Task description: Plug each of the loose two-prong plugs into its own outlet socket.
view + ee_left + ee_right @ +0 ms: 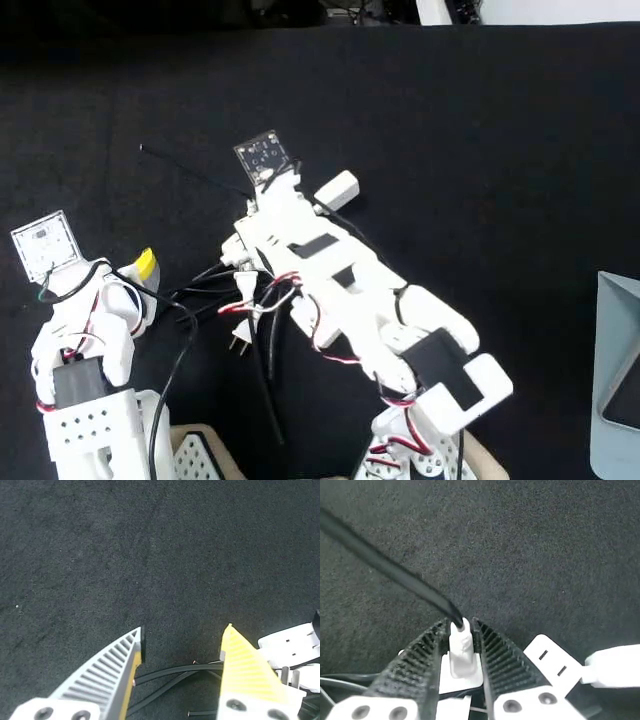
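Note:
My right gripper (460, 623) is shut on a white two-prong plug (460, 652) whose black cable (385, 565) runs away over the black mat. A white outlet socket (551, 663) with two slots lies just beside that gripper; in the high view it sits at the right arm's tip (337, 188). My left gripper (185, 629) stands open, one finger grey (107, 677) and the other yellow (247, 672), with only black cables (175, 672) between them. A second loose white plug (240, 338) lies between the arms, its prongs (287, 674) showing beside the yellow finger.
Black cables (200, 280) and red-white wires tangle between the two arms. A grey tray (618, 375) stands at the right edge. The black mat (480, 150) stretches wide behind and to the right.

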Controlling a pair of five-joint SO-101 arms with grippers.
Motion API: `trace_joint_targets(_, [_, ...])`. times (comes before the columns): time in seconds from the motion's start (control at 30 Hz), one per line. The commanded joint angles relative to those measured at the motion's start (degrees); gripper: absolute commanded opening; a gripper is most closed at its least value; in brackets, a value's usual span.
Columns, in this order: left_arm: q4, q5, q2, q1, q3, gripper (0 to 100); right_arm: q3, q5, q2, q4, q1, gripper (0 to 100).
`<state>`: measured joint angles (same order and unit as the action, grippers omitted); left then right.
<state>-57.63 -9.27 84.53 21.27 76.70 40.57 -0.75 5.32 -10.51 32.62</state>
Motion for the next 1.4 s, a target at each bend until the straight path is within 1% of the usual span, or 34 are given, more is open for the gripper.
trace_joint_targets(0.0, [0.97, 0.09, 0.53, 0.66, -0.31, 25, -1.27, 0.62, 1.45, -5.45, 1.41, 1.1])
trace_joint_targets(0.3, [1.05, 0.18, 0.53, 0.66, -0.31, 25, 1.10, 0.62, -1.98, -9.05, 1.49, 1.1])
trace_joint_targets(0.57, [1.14, 0.26, 0.53, 0.66, -0.31, 25, 5.67, 0.53, -8.13, -9.05, 1.41, 1.6])
trace_joint_targets(0.9, [1.14, 0.35, 0.53, 0.66, -0.22, 25, 6.20, 0.35, -9.01, -9.23, 1.32, 1.7])
trace_joint_targets(0.93, [1.14, 0.35, 0.53, 0.57, -0.13, 25, 6.20, 0.35, -9.01, -9.23, 1.32, 2.1])
trace_joint_targets(1.0, [1.23, 0.35, 0.53, 0.57, 0.22, 25, 6.20, 0.26, -9.10, -9.32, 1.32, 6.4])
trace_joint_targets(1.07, [1.23, 0.35, 0.53, 0.57, 0.22, 25, 5.76, 0.18, -9.10, -11.60, 1.32, 10.6])
trace_joint_targets(1.1, [1.23, 0.35, 0.53, 0.57, 0.22, 25, 5.32, -0.26, -9.10, -12.57, 1.32, 10.9])
trace_joint_targets(1.2, [1.23, 0.35, 0.53, 0.57, 0.22, 25, 3.47, -2.81, -9.10, -15.47, 1.32, 8.6])
trace_joint_targets(1.37, [1.23, 0.35, 0.53, 0.57, 0.22, 25, 2.42, -2.90, -9.10, -17.05, 1.32, 8.1])
